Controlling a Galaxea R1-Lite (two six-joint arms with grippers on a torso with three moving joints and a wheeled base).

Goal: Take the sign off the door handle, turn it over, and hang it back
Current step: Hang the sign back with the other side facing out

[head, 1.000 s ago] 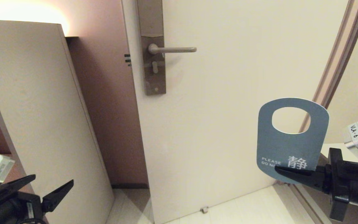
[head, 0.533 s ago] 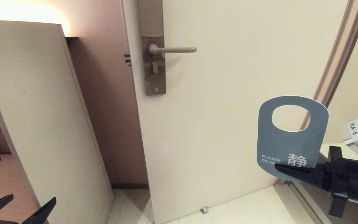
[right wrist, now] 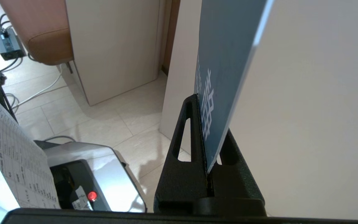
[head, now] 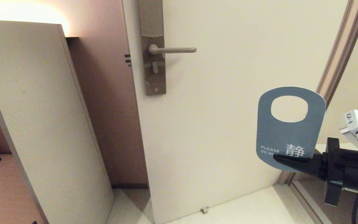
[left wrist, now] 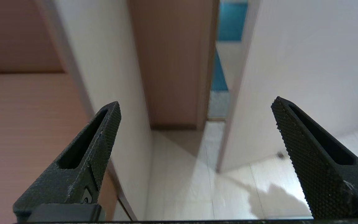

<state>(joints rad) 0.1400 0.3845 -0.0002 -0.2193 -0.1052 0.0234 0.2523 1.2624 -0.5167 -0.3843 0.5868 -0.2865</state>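
Note:
The sign (head: 291, 133) stands upright at the lower right, in front of the door. Its teal-blue side, with white "PLEASE DO NO…" lettering, faces me, and the oval hole is at the top. My right gripper (head: 277, 158) is shut on the sign's bottom edge; in the right wrist view the sign (right wrist: 225, 46) rises edge-on from between the closed fingers of the gripper (right wrist: 210, 118). The door handle (head: 174, 49) is bare, up and to the left of the sign. My left gripper (left wrist: 196, 104) is open and empty, low at the left and almost out of the head view.
The cream door (head: 228, 93) stands ajar, with a tall backplate and a small thumb-turn (head: 155, 67) below the lever. A beige cabinet panel (head: 42, 109) stands to the left and the door frame (head: 337, 62) runs up on the right. My base (right wrist: 89, 174) is below the right arm.
My left gripper has moved almost out of the head view, still open. My right gripper has lifted the sign a little higher.

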